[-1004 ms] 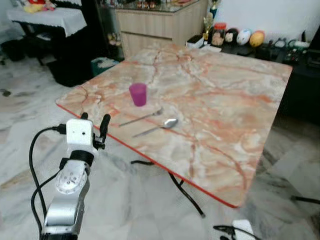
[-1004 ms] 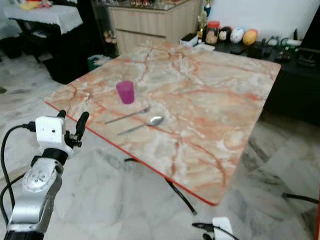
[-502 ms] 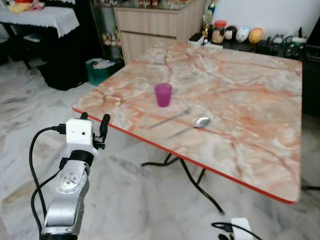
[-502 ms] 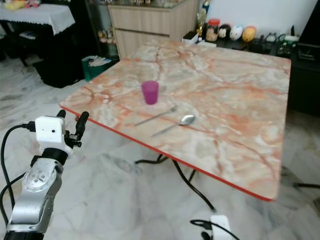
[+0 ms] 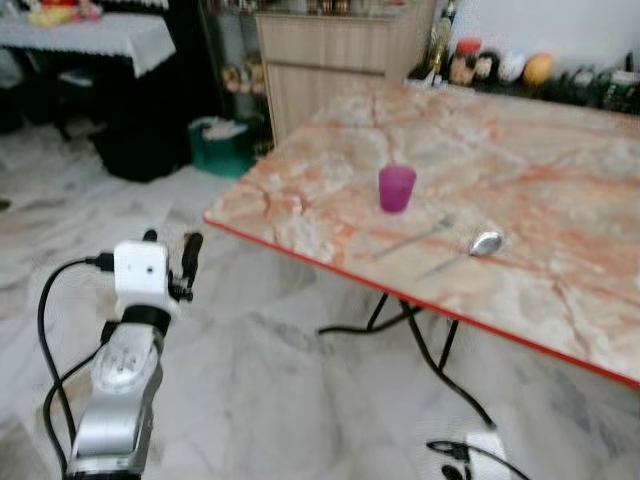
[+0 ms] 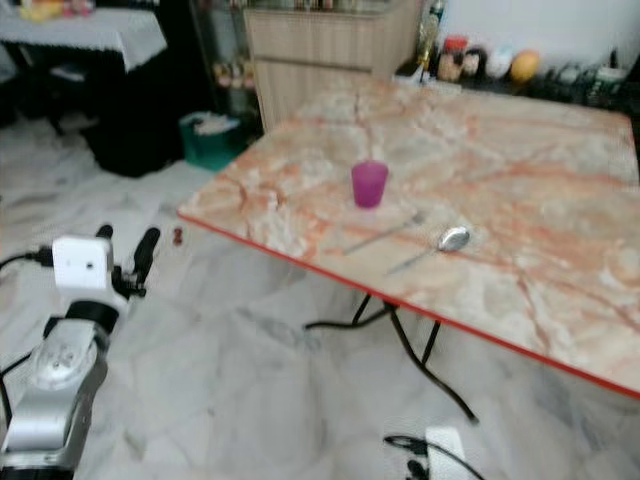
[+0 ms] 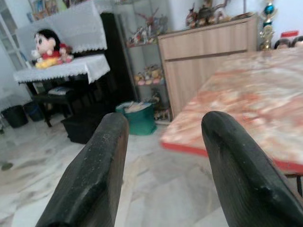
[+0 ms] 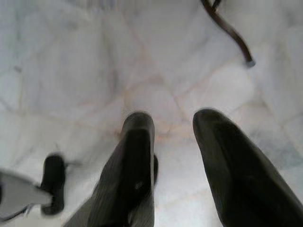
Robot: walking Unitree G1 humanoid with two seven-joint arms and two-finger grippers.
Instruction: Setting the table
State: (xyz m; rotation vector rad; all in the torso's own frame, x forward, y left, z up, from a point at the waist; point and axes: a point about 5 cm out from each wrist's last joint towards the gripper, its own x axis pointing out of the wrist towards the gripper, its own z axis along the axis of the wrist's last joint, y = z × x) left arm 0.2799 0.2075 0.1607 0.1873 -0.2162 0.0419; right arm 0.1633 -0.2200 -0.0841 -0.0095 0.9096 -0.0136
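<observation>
2 utensils, a fork [image 5: 412, 238] and spoon [image 5: 466, 250], lie beyond my raised, empty, open-fingered left gripper [image 5: 168, 252], beside a purple cup [image 5: 396, 188]; my right gripper [image 8: 173, 156] hangs parted over floor.

Marble table [image 5: 560, 180], purple cup [image 5: 396, 188], fork [image 5: 415, 237], spoon [image 5: 468, 249]

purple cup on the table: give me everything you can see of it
The purple cup is a small, handle-less tumbler, slightly tapered toward its base, of translucent magenta plastic by the look of it. It stands upright on the marble-patterned table, back from the red-trimmed near edge, not far from the table's left corner. A fork and spoon lie nearer the edge, apart from it. Nothing touches it but the tabletop. Blur hides whether anything is inside.
</observation>
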